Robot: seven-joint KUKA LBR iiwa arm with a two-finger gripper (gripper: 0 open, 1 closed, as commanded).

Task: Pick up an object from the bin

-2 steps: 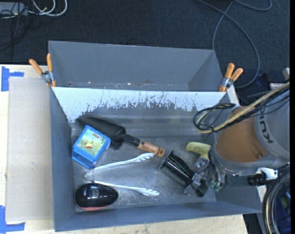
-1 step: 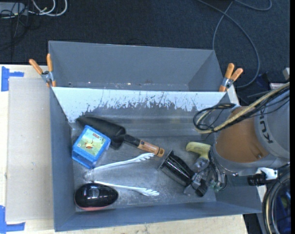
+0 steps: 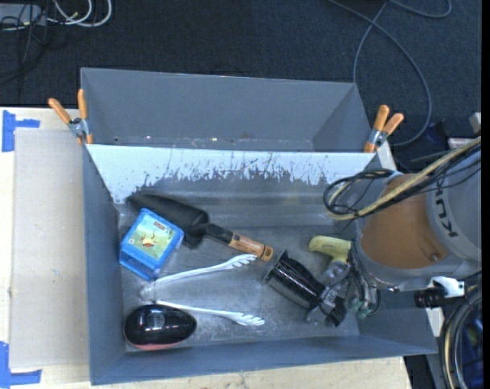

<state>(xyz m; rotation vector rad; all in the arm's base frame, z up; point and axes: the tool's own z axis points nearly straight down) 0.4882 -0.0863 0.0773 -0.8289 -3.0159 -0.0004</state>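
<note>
Slantwise, black cylinder (image 3: pixel 293 279), upper-left to lower-right

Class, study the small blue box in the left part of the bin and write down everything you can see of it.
The blue box is small, flat and squarish with rounded corners, and looks like plastic or card. Its top bears a pale picture label with yellow and green, and its sides are plain blue. It lies label up on the bin floor, turned cornerwise to the walls. The black scoop lies against its upper right edge. The white tongs have their joined end just below it; I cannot tell if they touch it.
</note>
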